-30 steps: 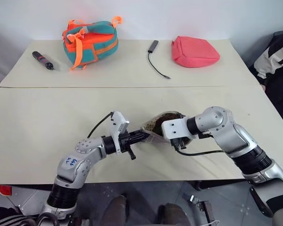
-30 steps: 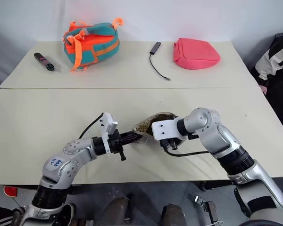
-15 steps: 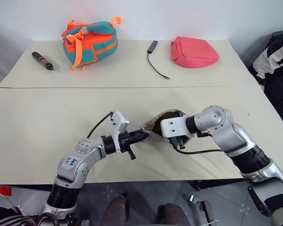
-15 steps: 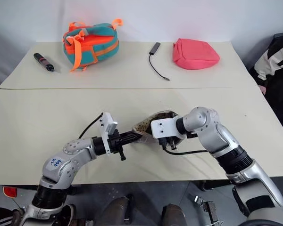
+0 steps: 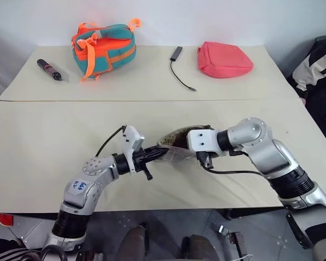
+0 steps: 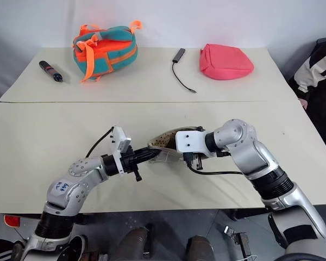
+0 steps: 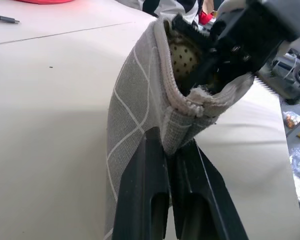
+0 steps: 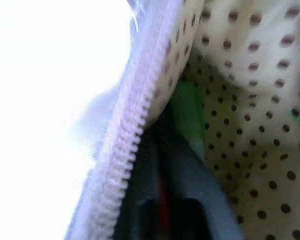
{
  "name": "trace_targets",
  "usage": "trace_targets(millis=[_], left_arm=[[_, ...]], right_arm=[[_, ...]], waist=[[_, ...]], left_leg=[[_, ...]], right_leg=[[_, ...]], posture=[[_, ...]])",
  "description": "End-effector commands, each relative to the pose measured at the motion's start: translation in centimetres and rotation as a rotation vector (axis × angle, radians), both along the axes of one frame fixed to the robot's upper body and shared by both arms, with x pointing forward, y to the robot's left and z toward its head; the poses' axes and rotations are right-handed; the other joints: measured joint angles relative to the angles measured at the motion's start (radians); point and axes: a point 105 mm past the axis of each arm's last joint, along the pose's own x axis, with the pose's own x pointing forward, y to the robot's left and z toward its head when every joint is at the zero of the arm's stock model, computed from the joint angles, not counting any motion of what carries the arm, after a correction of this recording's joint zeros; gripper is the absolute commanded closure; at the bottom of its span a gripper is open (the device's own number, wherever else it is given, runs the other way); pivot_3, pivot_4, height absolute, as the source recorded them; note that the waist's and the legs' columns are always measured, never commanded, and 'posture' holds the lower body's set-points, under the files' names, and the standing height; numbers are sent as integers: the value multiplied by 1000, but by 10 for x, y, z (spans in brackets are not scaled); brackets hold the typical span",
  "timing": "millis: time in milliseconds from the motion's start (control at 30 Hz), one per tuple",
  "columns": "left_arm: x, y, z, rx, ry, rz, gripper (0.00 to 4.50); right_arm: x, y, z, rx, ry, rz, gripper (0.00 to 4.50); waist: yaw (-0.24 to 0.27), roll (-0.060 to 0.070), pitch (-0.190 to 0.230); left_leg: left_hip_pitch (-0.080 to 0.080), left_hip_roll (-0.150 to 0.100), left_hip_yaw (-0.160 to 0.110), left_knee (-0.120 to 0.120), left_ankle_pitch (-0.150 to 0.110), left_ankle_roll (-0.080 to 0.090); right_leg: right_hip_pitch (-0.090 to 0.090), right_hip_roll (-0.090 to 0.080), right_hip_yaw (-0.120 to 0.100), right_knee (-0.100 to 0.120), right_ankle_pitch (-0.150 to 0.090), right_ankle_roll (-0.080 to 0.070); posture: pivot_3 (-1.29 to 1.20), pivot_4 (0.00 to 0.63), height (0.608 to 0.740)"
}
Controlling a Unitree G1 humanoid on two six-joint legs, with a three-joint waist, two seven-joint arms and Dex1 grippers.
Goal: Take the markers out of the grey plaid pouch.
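Note:
The grey plaid pouch [image 5: 174, 145] is held up off the near table between both arms, its mouth unzipped and its beige dotted lining showing. My left gripper [image 7: 170, 142] is shut on the pouch's end by the zipper. My right gripper [image 7: 225, 50] reaches down into the open mouth from the other side. Inside the pouch in the right wrist view, a green marker [image 8: 187, 112] lies against the lining. A thin red strip [image 8: 163, 200] shows low in that same view, too little of it to tell what it is.
On the far table stand a teal-and-orange bag [image 5: 103, 48], a black pen with a red band [image 5: 49, 69], a black cable with an adapter [image 5: 180, 68] and a pink pouch [image 5: 224, 60]. A person's striped sleeve [image 5: 321, 60] is at the right edge.
The right wrist has rolled slightly and the pouch's mouth looks flatter and more stretched between the grippers. Both hands have shifted a little.

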Motion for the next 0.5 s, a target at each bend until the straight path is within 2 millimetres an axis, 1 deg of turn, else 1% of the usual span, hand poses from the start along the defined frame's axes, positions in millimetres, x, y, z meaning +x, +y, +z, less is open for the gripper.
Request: trace_targets(millis=[33, 100, 200, 333, 400, 433, 500], left_arm=[[-11, -1, 5, -86, 89, -73, 4500], [-18, -1, 3, -96, 132, -110, 4500], [-14, 1, 7, -115, 133, -91, 4500], [-9, 5, 4, -89, 121, -65, 4500], [-8, 5, 5, -92, 115, -58, 4500], [-9, 4, 5, -93, 116, -59, 4500], [-9, 4, 3, -92, 129, -61, 4500]], right_arm=[[2, -2, 0, -38, -36, -1, 2922], [3, -1, 0, -43, -39, -2, 2283], [3, -2, -1, -56, -39, 5, 2283], [3, -4, -6, -81, -30, 7, 2283], [4, -4, -9, -92, -39, 8, 2670], [4, -4, -9, -91, -40, 6, 2670], [7, -5, -12, -104, -57, 4, 3190]], waist=[[-1, 0, 0], [-3, 0, 0], [-2, 0, 0], [-2, 0, 0], [-2, 0, 0], [-2, 0, 0], [-2, 0, 0]], left_leg=[[0, 0, 0, 0, 0, 0], [0, 0, 0, 0, 0, 0], [0, 0, 0, 0, 0, 0], [0, 0, 0, 0, 0, 0], [0, 0, 0, 0, 0, 0], [0, 0, 0, 0, 0, 0], [0, 0, 0, 0, 0, 0]], right_leg=[[0, 0, 0, 0, 0, 0], [-1, 0, 0, 1, 0, 0], [-1, 0, 0, 1, 0, 0], [-1, 0, 0, 1, 0, 0], [-1, 0, 0, 1, 0, 0], [-1, 0, 0, 1, 0, 0], [-1, 0, 0, 1, 0, 0]], posture=[[0, 150, 740], [0, 150, 740], [0, 150, 740], [0, 150, 740], [0, 150, 740], [0, 150, 740], [0, 150, 740]])
